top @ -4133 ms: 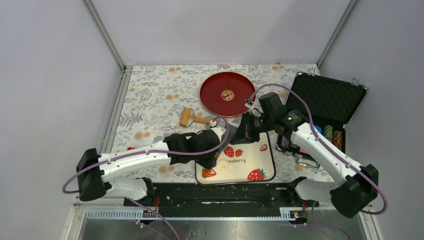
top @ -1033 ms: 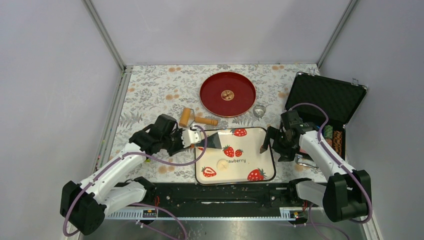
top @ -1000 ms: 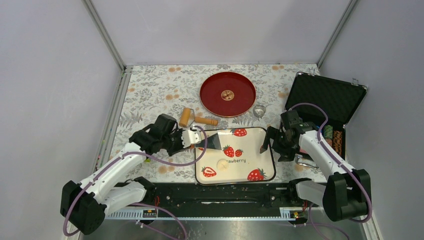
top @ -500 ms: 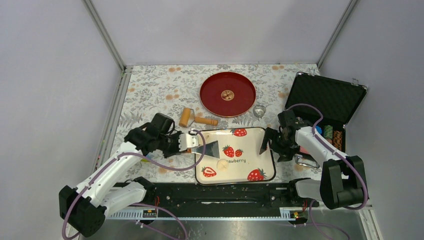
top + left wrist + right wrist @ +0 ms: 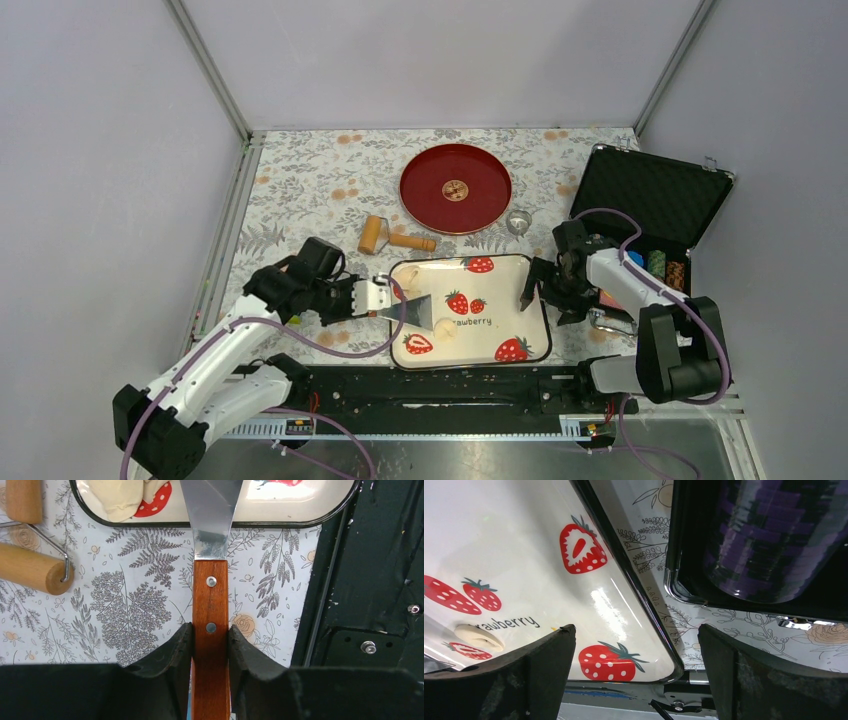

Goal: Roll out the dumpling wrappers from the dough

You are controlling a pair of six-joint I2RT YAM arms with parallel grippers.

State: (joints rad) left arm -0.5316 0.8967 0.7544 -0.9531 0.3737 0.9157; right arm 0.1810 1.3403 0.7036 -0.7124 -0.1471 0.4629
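Left claw (image 5: 210,630): closed on the scraper's handle, with a black finger pressed flat against each side.
Scraper (image 5: 210,587): reddish-brown wooden handle with two metal rivets. Its smooth, shiny steel blade widens away from the handle and reaches over the tray's rim.
Dough lump (image 5: 444,327): small, soft, off-white and rounded. It lies low in the tray's middle, beside the printed word and near the blade's end.
Larger dough piece (image 5: 122,497): pale cream, folded and ragged, on the tray at the upper left of the left wrist view. It lies partly over a printed strawberry.
Right claw (image 5: 636,630): spread wide and holding nothing, with broad matte black fingers over the tray's right rim.
Tray (image 5: 510,300): glossy white rounded rectangle with a black rim and red strawberry prints.
Roller (image 5: 374,235): tan wooden cylinder on a wire frame with a wooden handle, above the tray's left corner.
Plate (image 5: 430,185): round, red and glossy, at upper centre.
Ring cutter (image 5: 517,222): small metal ring, just right of the plate.
Case (image 5: 650,195): black, open, with a textured lining, at the right edge. It holds stacked discs.
Cloth (image 5: 300,180): grey floral print under everything.
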